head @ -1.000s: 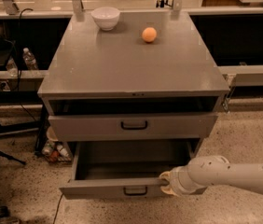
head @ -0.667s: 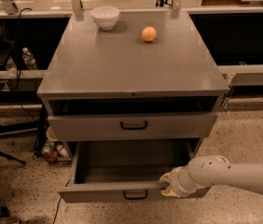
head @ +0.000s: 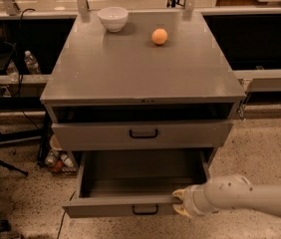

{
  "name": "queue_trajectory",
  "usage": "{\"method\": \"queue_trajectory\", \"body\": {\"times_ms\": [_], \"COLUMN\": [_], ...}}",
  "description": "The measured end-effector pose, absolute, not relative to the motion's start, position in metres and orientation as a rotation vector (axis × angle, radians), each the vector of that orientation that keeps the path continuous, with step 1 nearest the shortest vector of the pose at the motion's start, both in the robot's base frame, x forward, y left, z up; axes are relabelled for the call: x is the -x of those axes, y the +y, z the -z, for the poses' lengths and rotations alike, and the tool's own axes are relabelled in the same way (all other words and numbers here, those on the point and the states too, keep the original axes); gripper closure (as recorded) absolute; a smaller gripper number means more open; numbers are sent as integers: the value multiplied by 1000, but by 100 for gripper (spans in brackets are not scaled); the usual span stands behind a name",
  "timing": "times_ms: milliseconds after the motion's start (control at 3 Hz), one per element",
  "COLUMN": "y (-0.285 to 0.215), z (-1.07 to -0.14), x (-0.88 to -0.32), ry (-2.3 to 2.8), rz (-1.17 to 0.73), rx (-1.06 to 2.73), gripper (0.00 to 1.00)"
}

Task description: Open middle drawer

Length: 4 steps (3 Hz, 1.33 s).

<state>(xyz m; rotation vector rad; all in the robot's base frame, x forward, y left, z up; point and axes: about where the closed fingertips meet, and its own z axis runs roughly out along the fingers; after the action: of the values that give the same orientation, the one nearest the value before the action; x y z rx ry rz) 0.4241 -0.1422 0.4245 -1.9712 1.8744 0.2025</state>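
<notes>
Sits pulled well out of the grey cabinet (head: 140, 73), low in the frame: the middle drawer (head: 125, 207), plain grey inside showing, small black loop handle (head: 145, 209) at the centre of its front. At the right end of that front, right of the handle and against the panel, the gripper (head: 179, 203); open or closed cannot be told. Reaching in from the right edge, the cream-coloured arm (head: 250, 199), low over the speckled floor (head: 265, 148). Directly above the open drawer, a second drawer front (head: 95, 136) with its own black handle (head: 143, 133), pushed in, and over it a dark gap under the cabinet top. Toward the back of that top, a white bowl (head: 113, 18) and an orange (head: 159, 36), set apart from each other. Left of the cabinet, a plastic bottle (head: 31, 62) standing upright on a lower ledge, with a few small items near the floor, too blurred to name.
</notes>
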Motion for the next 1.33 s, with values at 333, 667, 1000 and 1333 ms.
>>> {"method": "queue_trajectory", "body": {"times_ms": [333,667,1000,1333], "y": [-143,-143,-149,-149], "z": [-427,-428,-422,-423], "x": [-409,-409,-355,-355], "ry": [1884,1884,1928,1928], "rz": [-198,-198,-208,-208], "rx": [1941,1941,1884,1884], "gripper": [100,100,98,76]}}
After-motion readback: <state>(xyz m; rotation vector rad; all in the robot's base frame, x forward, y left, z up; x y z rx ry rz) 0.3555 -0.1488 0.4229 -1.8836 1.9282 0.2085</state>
